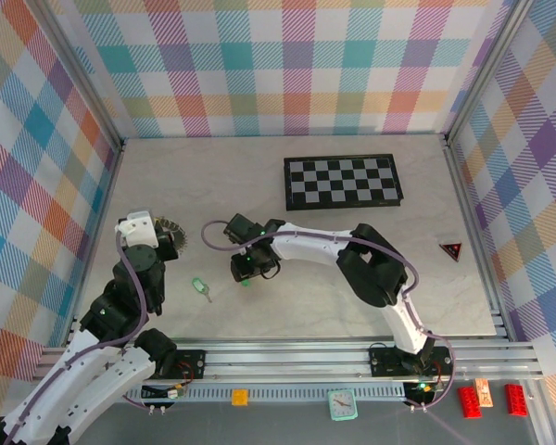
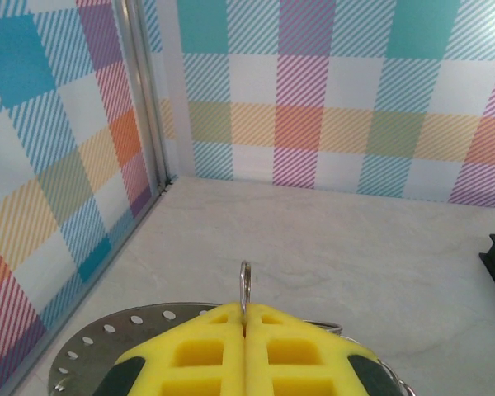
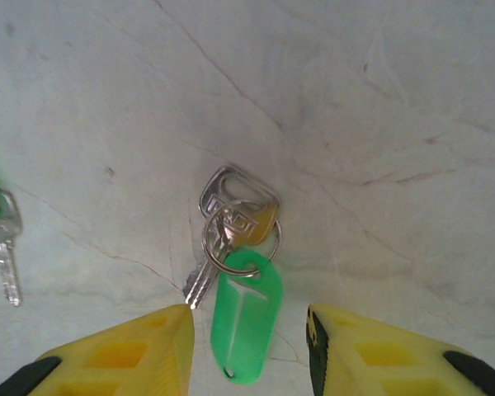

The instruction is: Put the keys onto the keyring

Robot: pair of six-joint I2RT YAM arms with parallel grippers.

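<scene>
Nearest me, on the metal rail by the arm bases, sit a small mint-green alarm clock (image 1: pixel 341 403) and two red toy bricks (image 1: pixel 468 400). Just beyond, on the pale marbled tabletop (image 1: pixel 426 297), a tiny silver loose key with a green plastic tag (image 1: pixel 202 289) lies by itself. My right wrist camera catches that loose key (image 3: pixel 3 247) at its left border.

Just right of it, the right gripper (image 1: pixel 247 269) points down over the second key (image 3: pixel 235 247), also silver with a green plastic tag. Its yellow fingers (image 3: pixel 140 351) are spread wide, one on either side of the tag and clear of it. That key lies flat on the table, with a small split ring linking it to the tag.

Farther back and to the left, the left gripper (image 1: pixel 160 236) has its yellow fingers (image 2: pixel 198 355) pressed together. They pinch a thin silver wire loop (image 2: pixel 244 285) that stands upright between the tips. The keyring (image 1: pixel 173 228), flat dark grey metal with a beaded, hole-dotted rim, is beneath that gripper, well apart from both keys. Whether the loop and the keyring are joined I cannot tell.

Behind it all, a black-and-white checkerboard (image 1: pixel 343 181) lies flat near the plaid back wall (image 1: pixel 278 65).
</scene>
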